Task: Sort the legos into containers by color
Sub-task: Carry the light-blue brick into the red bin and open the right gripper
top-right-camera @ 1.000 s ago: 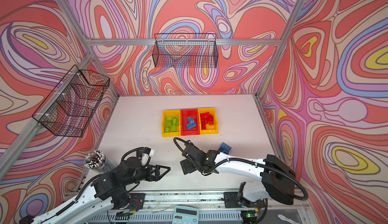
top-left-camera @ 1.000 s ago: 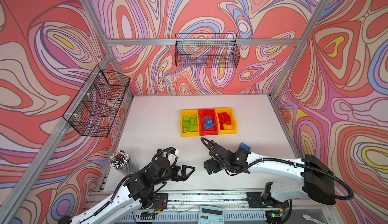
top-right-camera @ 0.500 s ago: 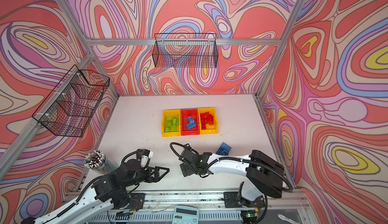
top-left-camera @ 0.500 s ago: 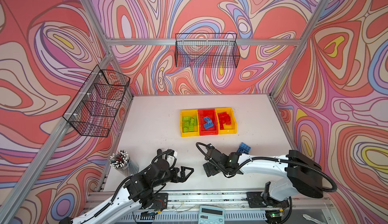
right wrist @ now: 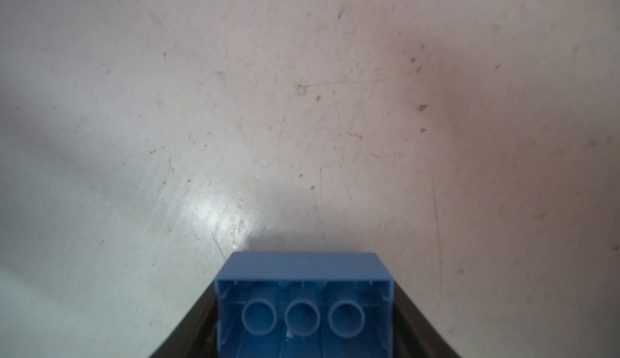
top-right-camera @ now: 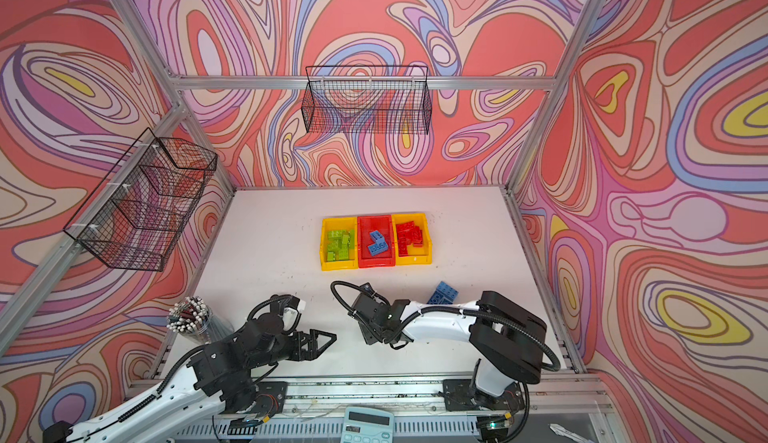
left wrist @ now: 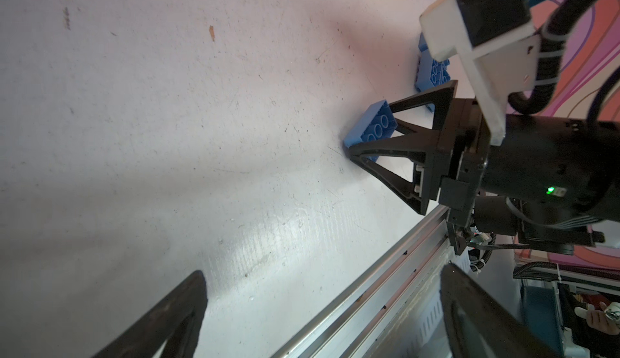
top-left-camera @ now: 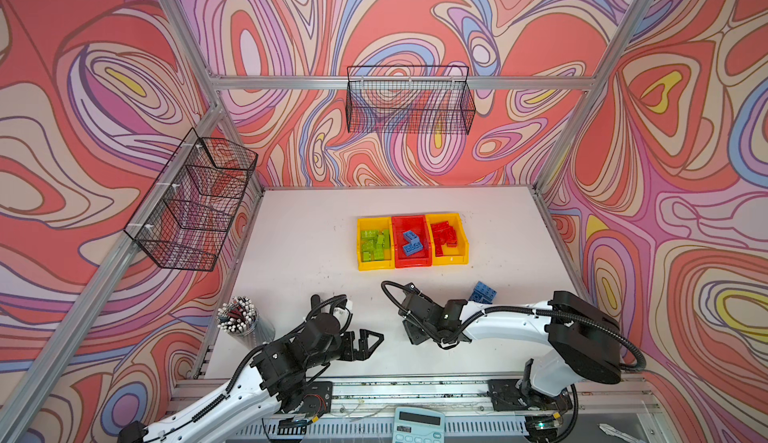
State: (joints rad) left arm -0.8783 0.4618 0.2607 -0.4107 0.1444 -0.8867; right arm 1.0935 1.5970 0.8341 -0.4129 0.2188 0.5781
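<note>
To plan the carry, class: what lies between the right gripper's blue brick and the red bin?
From blue brick to red bin, bare table; only a black cable arches above, in both top views.

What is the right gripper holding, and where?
A blue brick, pinched by the right gripper at its two short ends. The left gripper is open and empty.

The left bin (top-left-camera: 375, 266) and right bin (top-left-camera: 451, 262) touched the middle bin (top-left-camera: 411, 265); a loose brick (top-left-camera: 483, 293) lay before it, rightward; a pen cup (top-left-camera: 239, 320), leftward.

White table (top-left-camera: 311, 233): three bins (top-left-camera: 412, 264), loose blue brick (top-left-camera: 483, 292).
</note>
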